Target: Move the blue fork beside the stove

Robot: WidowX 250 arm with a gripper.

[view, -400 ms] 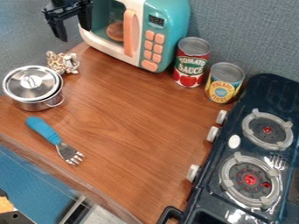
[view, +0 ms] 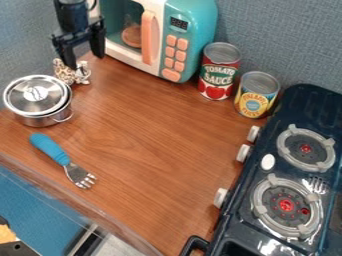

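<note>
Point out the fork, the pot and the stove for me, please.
Fork (view: 49, 147): camera view, on its blue handle.
Pot (view: 48, 119): camera view, on its metal side.
Stove (view: 258, 173): camera view, on its dark top.

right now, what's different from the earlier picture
The black two-finger hand has moved down in the view and now hangs over the small spotted figurine, its fingers apart. Nothing was taken hold of or let go. The blue-handled metal fork, the lidded silver pot, both cans and the dark toy stove stayed as they were.
</note>
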